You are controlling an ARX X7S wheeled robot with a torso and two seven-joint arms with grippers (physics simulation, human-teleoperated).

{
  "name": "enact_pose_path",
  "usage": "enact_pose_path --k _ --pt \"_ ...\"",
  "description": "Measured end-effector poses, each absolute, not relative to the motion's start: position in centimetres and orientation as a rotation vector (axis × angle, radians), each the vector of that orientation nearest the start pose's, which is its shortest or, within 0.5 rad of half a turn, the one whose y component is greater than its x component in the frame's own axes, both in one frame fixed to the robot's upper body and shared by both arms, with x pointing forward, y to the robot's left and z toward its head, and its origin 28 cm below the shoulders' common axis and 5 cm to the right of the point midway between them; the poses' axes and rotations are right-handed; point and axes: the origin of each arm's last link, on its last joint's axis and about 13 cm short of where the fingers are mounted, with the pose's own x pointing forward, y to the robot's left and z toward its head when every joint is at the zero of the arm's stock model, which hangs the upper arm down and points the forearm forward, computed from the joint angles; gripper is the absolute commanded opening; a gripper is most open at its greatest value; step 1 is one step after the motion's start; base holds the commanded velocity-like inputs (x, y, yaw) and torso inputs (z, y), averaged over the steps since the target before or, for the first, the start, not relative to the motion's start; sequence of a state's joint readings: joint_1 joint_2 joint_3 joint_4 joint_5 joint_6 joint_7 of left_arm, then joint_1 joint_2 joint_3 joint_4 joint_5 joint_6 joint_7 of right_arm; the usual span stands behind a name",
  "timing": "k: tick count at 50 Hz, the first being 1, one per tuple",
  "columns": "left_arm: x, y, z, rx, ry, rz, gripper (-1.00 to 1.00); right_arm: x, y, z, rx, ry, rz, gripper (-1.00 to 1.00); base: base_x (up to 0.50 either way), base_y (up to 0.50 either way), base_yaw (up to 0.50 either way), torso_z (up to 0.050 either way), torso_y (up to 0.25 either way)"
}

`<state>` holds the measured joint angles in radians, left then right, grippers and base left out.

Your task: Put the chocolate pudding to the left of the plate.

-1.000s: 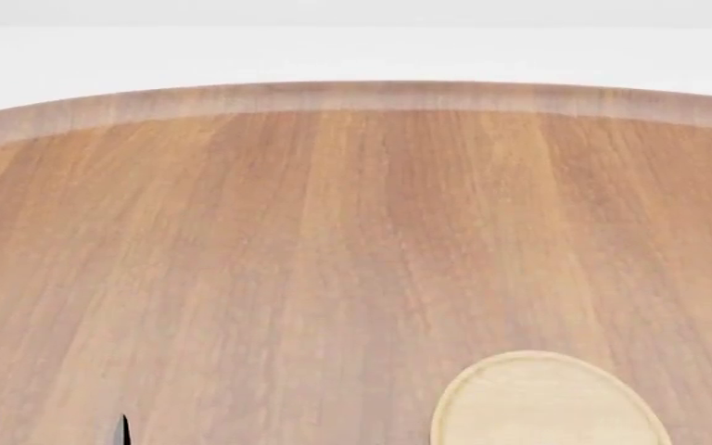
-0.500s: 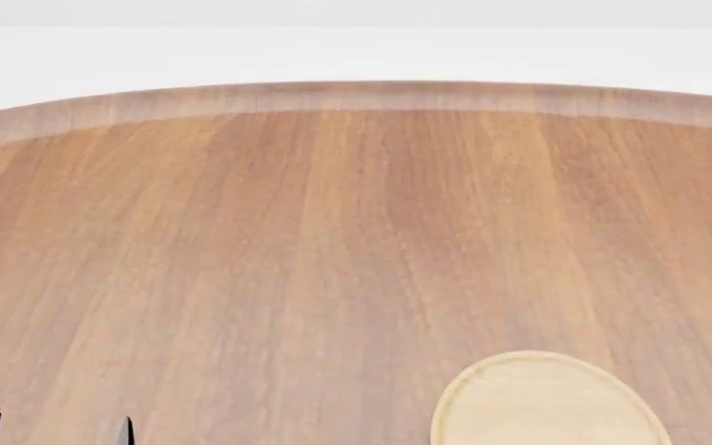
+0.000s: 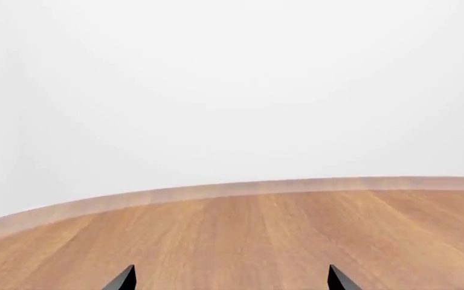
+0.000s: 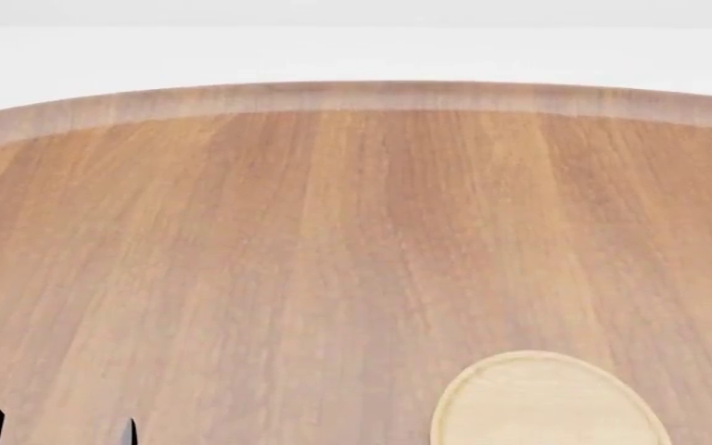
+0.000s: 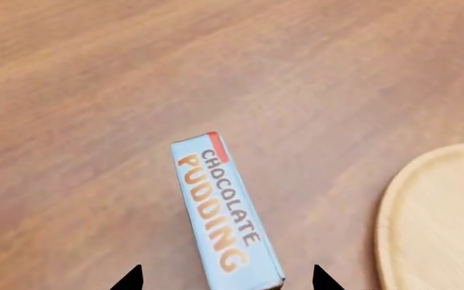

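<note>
Right gripper (image 5: 225,283) spread wide around chocolate pudding (image 5: 225,219) on tabletop (image 5: 95,90) — plate (image 5: 441,223) beside; left gripper (image 3: 230,281) spread, nothing between its tips.

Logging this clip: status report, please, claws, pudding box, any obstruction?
Left claw open, empty. Right claw open, straddling the chocolate pudding, not closed on it. Plate beside the box, apart. Nothing in the way.

Head view high over table (image 4: 331,232), wrist views low, right sharing plate (image 5: 441,217)
</note>
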<state>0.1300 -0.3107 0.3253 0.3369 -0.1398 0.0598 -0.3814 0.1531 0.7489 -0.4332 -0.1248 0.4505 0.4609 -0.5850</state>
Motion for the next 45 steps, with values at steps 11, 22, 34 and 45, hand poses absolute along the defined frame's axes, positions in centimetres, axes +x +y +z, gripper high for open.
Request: enact_pose_path --k 11,22,34,45 --pt "17.1 19.7 5.3 0.039 -0.194 -0.018 1.0 21.4 -20.3 3.9 -0.24 0.559 0.888 1.0 0.0 0.0 0.0 0.0 0.0" --pt "17.1 19.7 5.2 0.039 -0.194 -0.019 1.0 21.5 -20.3 3.2 -0.229 0.563 0.886 1.0 0.0 0.0 0.0 0.0 0.0" --pt "17.1 19.7 5.2 0.039 -0.193 -0.02 1.0 21.5 -20.2 2.4 -0.219 0.572 0.891 1.0 0.0 0.0 0.0 0.0 0.0" --pt "17.1 19.6 5.2 0.039 -0.193 -0.021 1.0 21.5 -20.2 1.8 -0.213 0.58 0.894 1.0 0.0 0.0 0.0 0.0 0.0"
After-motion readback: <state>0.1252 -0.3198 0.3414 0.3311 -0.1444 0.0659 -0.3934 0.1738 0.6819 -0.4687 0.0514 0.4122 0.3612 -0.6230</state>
